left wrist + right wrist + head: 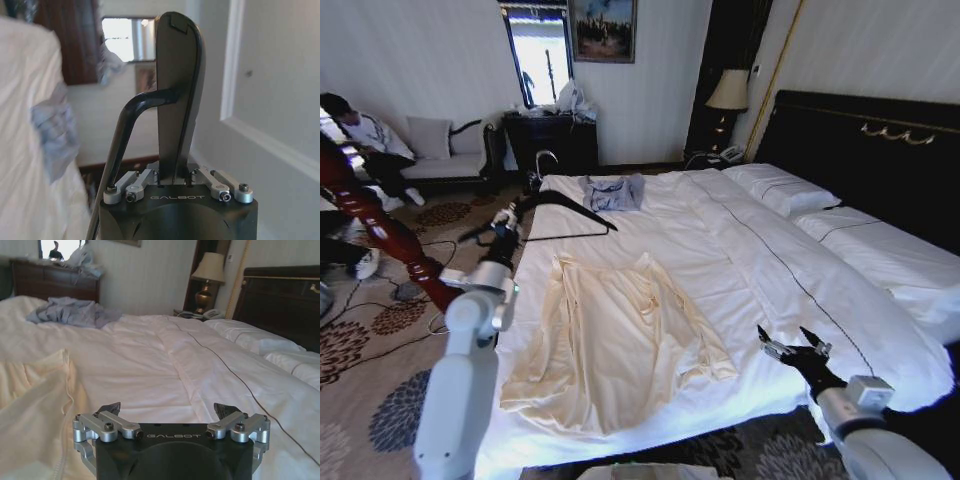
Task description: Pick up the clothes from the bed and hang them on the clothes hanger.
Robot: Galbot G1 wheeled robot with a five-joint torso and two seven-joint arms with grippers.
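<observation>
A wide white bed (790, 270) with a black headboard fills the room. The cream clothes (610, 335) lie flat on it, beside and ahead of the right tool (795, 343), whose fingers are spread apart. The left tool (504, 226) is pressed together on the black clothes hanger (565, 212), held above the bed's edge just beyond the clothes.

Both arms wear smooth pale grey rounded shells ending in black wrists. Each wrist block is matte black with "GALBOT" lettered in white; silver linkage bars with dark screws carry the black fingers of the left gripper (175, 100) and right gripper (170, 412).
</observation>
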